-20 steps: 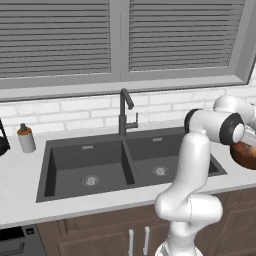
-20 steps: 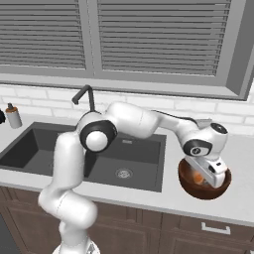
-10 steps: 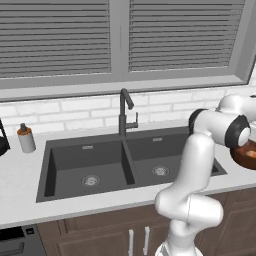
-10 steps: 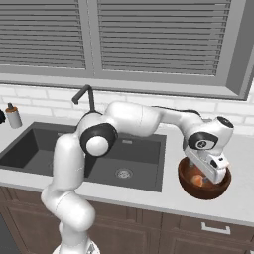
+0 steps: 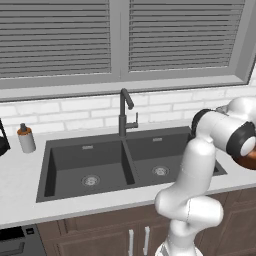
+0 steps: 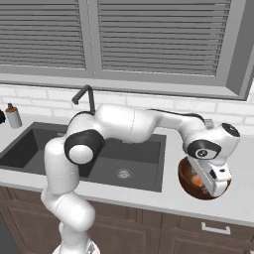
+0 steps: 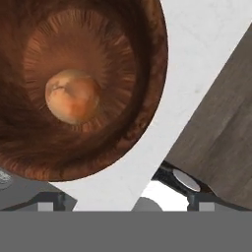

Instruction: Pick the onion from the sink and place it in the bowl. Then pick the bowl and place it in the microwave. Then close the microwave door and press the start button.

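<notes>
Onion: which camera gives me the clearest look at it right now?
The hand view: it looks straight down into the bowl, with the onion resting whole on its floor. The right base view gives an orange sliver behind the hand; the left base view shows the bowl's edge.

A small soap bottle (image 5: pixel 26 139) with a dark pump top is parked upright on the pale countertop (image 5: pixel 20 195), near its back edge toward the left end, just below the white brick backsplash (image 5: pixel 75 112). The same bottle (image 6: pixel 13 117) can be spotted at the far left in the right base view too. Something dark and rounded (image 5: pixel 3 142) is cut off by the left edge beside the bottle, can't be made out. A big window with closed grey blinds (image 5: pixel 55 37) is set over the backsplash. Brown cabinet doors (image 5: pixel 115 235) with pale handles (image 5: pixel 131 241) are fitted under the counter's front edge.
</notes>
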Controlling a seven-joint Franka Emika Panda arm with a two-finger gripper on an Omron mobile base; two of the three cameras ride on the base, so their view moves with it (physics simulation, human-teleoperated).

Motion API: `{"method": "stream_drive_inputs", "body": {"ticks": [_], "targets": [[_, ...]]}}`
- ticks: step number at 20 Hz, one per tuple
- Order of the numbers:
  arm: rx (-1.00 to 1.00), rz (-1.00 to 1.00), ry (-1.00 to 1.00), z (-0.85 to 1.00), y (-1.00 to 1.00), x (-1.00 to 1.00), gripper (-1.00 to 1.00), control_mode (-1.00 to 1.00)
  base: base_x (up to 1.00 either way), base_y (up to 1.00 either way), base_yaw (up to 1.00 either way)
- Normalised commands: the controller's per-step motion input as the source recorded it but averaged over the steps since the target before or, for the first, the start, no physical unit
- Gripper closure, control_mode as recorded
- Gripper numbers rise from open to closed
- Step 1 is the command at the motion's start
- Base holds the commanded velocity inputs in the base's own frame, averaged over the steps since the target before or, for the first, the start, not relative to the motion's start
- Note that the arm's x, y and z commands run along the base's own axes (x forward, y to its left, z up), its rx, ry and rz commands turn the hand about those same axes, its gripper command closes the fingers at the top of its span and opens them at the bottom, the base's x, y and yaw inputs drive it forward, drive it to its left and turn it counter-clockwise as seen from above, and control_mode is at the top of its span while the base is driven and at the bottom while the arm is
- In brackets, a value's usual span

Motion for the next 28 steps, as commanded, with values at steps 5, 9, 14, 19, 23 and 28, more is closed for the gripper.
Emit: {"method": "stream_drive_inputs", "body": {"ticks": [5,9,14,19,23,28], "targets": [[0.00,-0.14,0.00,-0.04,-0.06,0.06,-1.00,-1.00,0.00,0.00,0.00],[0.00,-0.07,0.00,-0.30,-0.29,0.46,-1.00,-1.00,0.00,0.00,0.00],[0.00,-0.06,0.01,-0.39,-0.10,0.28,-1.00,-1.00,0.00,0.00,0.00],[0.02,-0.04,0.00,-0.31,-0.16,0.07,-1.00,-1.00,0.00,0.00,0.00],[0.00,-0.06,0.01,-0.41,0.05,0.00,1.00,-1.00,0.00,0.00,0.00],[0.00,-0.05,0.00,-0.03,0.10,-0.02,1.00,-1.00,0.00,0.00,0.00]]}}
